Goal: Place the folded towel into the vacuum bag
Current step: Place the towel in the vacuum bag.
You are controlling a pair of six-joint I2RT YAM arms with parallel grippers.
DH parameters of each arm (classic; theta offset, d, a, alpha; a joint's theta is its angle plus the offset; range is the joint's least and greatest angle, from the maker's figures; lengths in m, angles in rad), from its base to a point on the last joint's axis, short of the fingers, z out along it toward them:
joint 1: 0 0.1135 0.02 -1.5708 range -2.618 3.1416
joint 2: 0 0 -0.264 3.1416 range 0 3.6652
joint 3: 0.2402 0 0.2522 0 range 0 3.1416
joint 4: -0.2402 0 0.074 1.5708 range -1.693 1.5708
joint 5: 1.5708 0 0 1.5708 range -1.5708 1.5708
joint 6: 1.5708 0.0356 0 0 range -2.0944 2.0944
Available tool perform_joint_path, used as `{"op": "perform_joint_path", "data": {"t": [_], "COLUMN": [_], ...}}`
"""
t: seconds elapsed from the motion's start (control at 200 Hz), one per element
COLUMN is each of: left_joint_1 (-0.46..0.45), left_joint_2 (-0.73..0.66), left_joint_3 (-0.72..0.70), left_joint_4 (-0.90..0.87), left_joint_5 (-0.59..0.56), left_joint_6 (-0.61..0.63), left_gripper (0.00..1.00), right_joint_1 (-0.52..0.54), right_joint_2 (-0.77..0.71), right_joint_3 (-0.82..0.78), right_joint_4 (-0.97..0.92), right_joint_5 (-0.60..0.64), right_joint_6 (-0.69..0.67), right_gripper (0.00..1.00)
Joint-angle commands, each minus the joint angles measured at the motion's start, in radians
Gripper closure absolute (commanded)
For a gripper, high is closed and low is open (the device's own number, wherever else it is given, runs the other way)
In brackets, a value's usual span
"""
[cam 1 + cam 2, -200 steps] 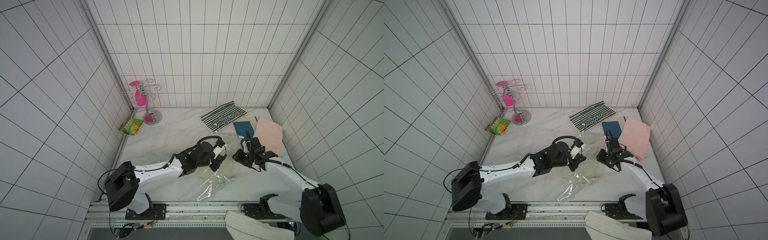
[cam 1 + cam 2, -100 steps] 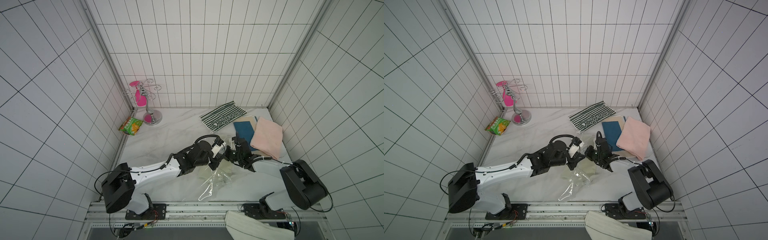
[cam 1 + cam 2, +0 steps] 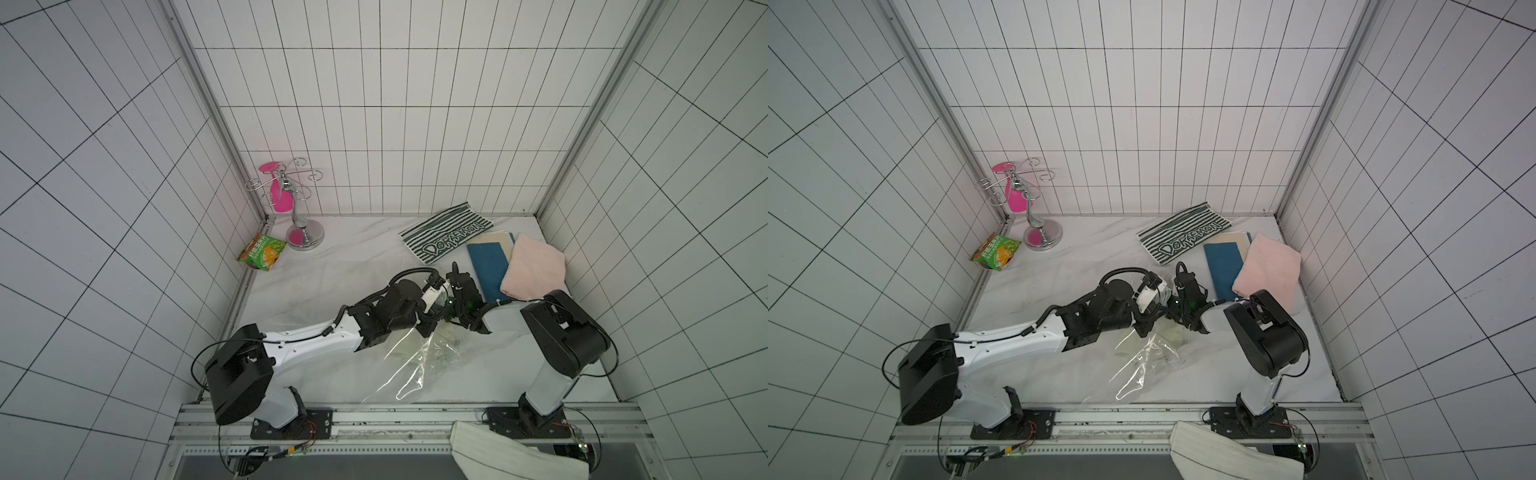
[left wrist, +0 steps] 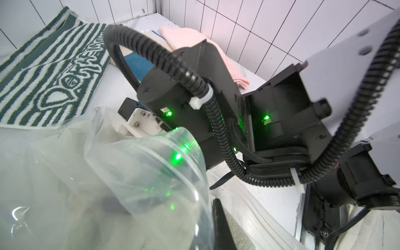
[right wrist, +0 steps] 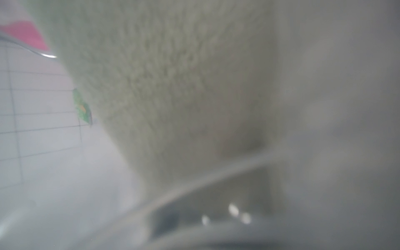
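Note:
The vacuum bag (image 3: 419, 361) (image 3: 1142, 359) lies crumpled at the front middle of the marble table, clear and crinkly. A pale greenish folded towel (image 3: 415, 343) (image 3: 1165, 334) shows through its plastic near the raised mouth. My left gripper (image 3: 430, 330) (image 3: 1142, 328) is shut on the bag's upper edge and holds it lifted; in the left wrist view one dark finger (image 4: 219, 220) stands against the film (image 4: 129, 173), with the towel (image 4: 237, 234) beside it. My right gripper (image 3: 455, 328) (image 3: 1179, 324) reaches in at the mouth, close against the left wrist. The right wrist view is blurred, filled by the towel (image 5: 173, 86).
At the back right lie a striped green mat (image 3: 446, 239), a blue towel (image 3: 488, 266) and a pink towel (image 3: 534, 268). A green snack packet (image 3: 262, 251) and a chrome stand with a pink cup (image 3: 293, 208) sit back left. A white cloth (image 3: 511, 455) hangs over the front rail.
My right arm has folded in and its gripper has moved left to the bag's mouth, right beside the left wrist. The left arm holds the bag in nearly the same place.

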Motion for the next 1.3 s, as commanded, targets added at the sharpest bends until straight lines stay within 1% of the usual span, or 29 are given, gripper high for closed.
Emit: {"op": "perform_joint_path", "data": {"t": [0.0,0.07,0.26,0.415,0.49,0.61,0.765,0.84,0.885,0.955,1.045,1.11,1.195,1.295], "left_joint_1": [0.019,0.019,0.016,0.018,0.018,0.018,0.018,0.02,0.019,0.019,0.019,0.02,0.019,0.019], "left_joint_2": [0.039,0.053,0.069,0.072,0.074,0.049,0.007,-0.008,-0.019,-0.038,-0.055,-0.06,-0.059,-0.054], "left_joint_3": [0.019,0.023,0.011,0.025,0.018,0.003,-0.012,-0.015,-0.02,-0.03,-0.04,-0.045,-0.048,-0.041], "left_joint_4": [0.001,-0.008,0.007,0.01,0.026,0.051,0.071,0.066,0.068,0.071,0.076,0.082,0.093,0.093], "left_joint_5": [-0.016,-0.005,-0.008,-0.021,-0.03,-0.064,-0.095,-0.107,-0.117,-0.125,-0.134,-0.138,-0.131,-0.115], "left_joint_6": [0.027,0.015,-0.002,0.002,-0.005,-0.01,0.002,0.008,0.01,0.012,0.012,0.014,0.018,0.018], "left_gripper": [1.0,1.0,1.0,1.0,1.0,1.0,1.0,1.0,1.0,1.0,1.0,1.0,1.0,1.0], "right_joint_1": [0.009,0.005,-0.001,0.01,0.02,0.02,0.019,0.015,0.015,0.014,0.007,-0.006,-0.025,-0.022], "right_joint_2": [-0.006,-0.076,-0.288,-0.373,-0.36,-0.284,-0.13,-0.092,-0.101,-0.159,-0.258,-0.305,-0.308,-0.27], "right_joint_3": [0.005,0.005,-0.005,-0.068,-0.085,-0.117,-0.14,-0.138,-0.128,-0.11,-0.048,-0.004,0.032,0.023], "right_joint_4": [-0.061,-0.121,-0.412,-0.483,-0.495,-0.491,-0.417,-0.378,-0.386,-0.422,-0.566,-0.637,-0.686,-0.666], "right_joint_5": [-0.098,-0.124,-0.182,-0.223,-0.228,-0.211,-0.192,-0.207,-0.207,-0.209,-0.168,-0.148,-0.141,-0.151], "right_joint_6": [0.014,-0.014,-0.129,-0.136,-0.14,-0.153,-0.113,-0.095,-0.093,-0.091,-0.137,-0.169,-0.195,-0.191], "right_gripper": [0.71,0.7,0.67,0.67,0.67,0.68,0.7,0.7,0.7,0.7,0.7,0.7,0.69,0.7]}}
